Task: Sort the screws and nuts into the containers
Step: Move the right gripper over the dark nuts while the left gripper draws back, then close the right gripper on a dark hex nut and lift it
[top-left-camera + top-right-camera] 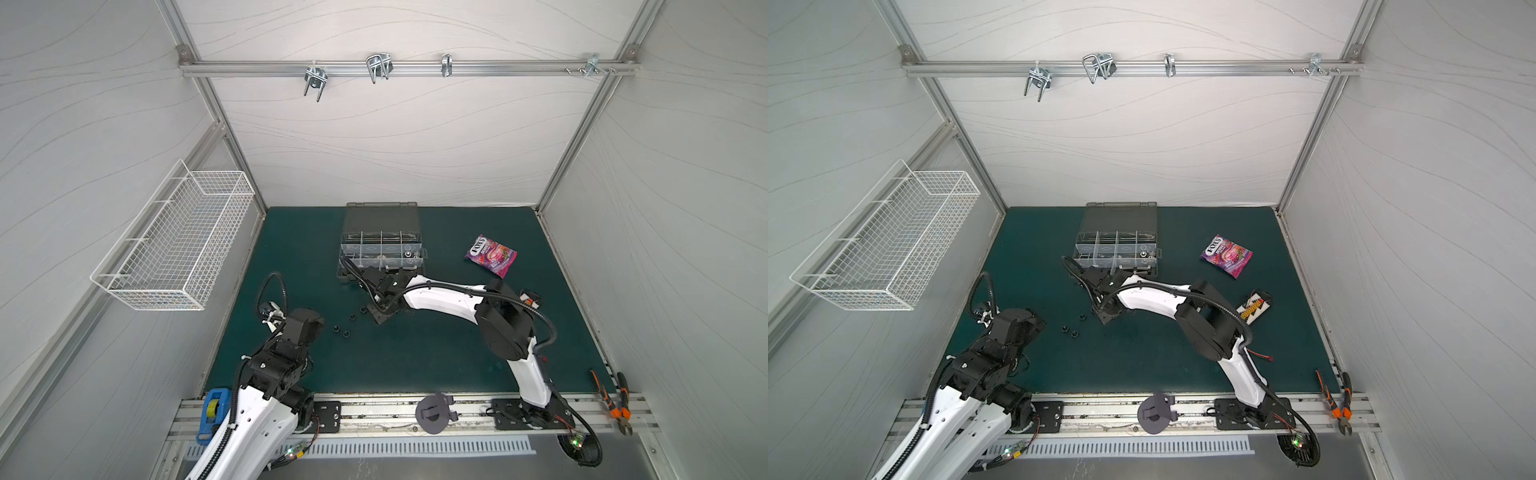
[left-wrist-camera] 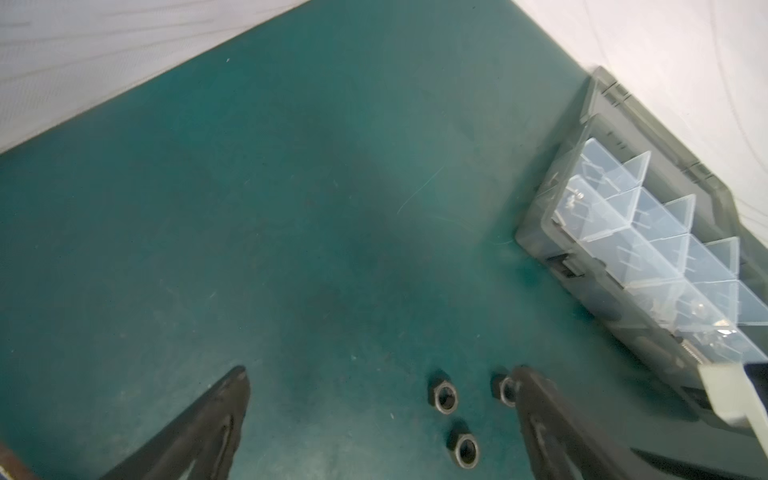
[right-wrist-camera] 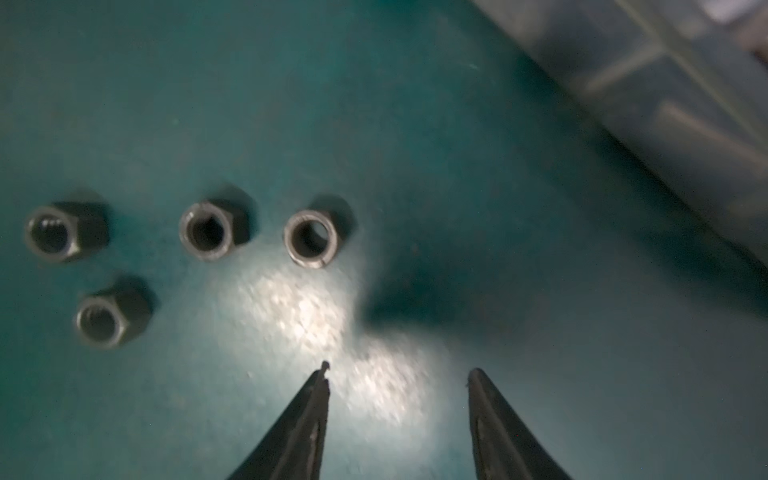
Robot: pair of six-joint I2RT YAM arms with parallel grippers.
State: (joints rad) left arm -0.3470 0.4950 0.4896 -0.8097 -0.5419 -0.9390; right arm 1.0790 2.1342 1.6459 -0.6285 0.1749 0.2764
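Right hand (image 3: 399, 374): jaws partly apart, empty, low over the green desk (image 3: 457, 145). The nearest black nut (image 3: 309, 237) sits outside the jaws, with three more nuts (image 3: 208, 230) beyond it, all loose near the organizer case (image 3: 665, 104).
Risk: shutting here grips nothing, or a fingertip nudges that nut away.
Left hand (image 2: 380, 370): wide apart, empty.

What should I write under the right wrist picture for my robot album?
Four black nuts sit on the green mat near the right tool, its tips open and empty.
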